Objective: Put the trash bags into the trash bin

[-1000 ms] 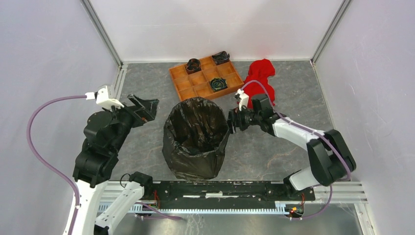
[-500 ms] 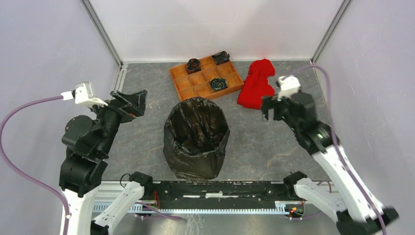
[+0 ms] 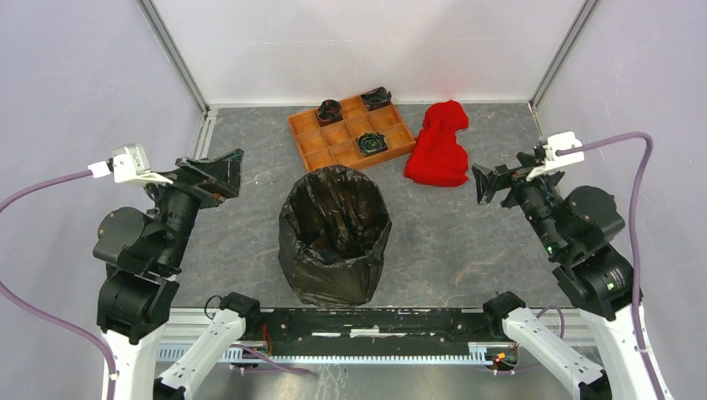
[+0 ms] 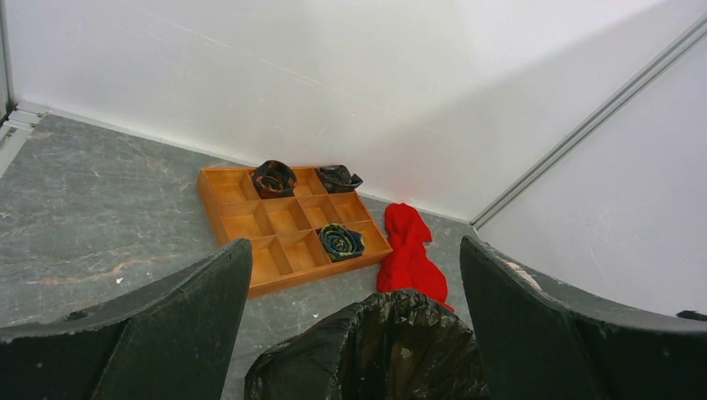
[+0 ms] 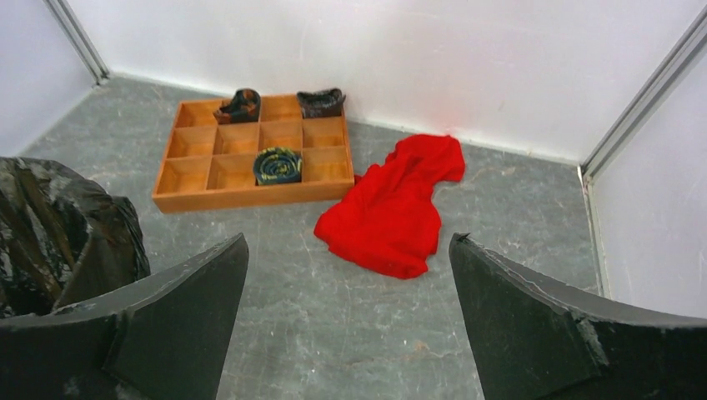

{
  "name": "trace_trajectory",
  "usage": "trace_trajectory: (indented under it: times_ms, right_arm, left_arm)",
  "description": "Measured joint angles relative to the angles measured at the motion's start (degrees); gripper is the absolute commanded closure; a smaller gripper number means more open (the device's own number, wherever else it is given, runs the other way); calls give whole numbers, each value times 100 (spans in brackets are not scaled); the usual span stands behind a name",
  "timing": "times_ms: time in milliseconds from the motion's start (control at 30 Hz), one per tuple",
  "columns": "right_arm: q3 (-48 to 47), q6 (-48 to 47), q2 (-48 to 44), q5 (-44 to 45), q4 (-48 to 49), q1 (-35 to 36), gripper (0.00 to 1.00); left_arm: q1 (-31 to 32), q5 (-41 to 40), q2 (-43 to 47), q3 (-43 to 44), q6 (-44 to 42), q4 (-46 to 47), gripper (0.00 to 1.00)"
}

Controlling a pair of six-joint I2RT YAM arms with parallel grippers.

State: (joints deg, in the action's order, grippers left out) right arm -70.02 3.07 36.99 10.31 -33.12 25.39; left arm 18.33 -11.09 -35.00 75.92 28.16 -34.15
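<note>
The glossy black trash bag (image 3: 335, 236) stands upright in the middle of the table with its mouth open, draped over and inside the trash bin, whose white walls are hidden. The bag also shows in the left wrist view (image 4: 375, 350) and at the left edge of the right wrist view (image 5: 58, 233). My left gripper (image 3: 218, 172) is open and empty, raised to the left of the bag. My right gripper (image 3: 493, 182) is open and empty, raised to the right of the bag, near the red cloth.
An orange-brown compartment tray (image 3: 310, 140) with three rolled dark items lies behind the bag. A red cloth (image 3: 438, 144) lies at the back right. White walls and metal corner posts close in the table.
My right gripper has pulled away from the bag's right rim, gone right and risen. My left gripper has risen. The bag stays in place.
</note>
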Motion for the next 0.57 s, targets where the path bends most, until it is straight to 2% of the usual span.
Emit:
trace_trajectory:
  times_ms: [233, 567]
  right_arm:
    - [55, 0, 251, 28, -136, 0, 2]
    - [345, -70, -125, 4, 116, 0, 2]
  left_arm:
    - [0, -42, 59, 0, 2, -13, 0]
    - [0, -66, 74, 0, 2, -24, 0]
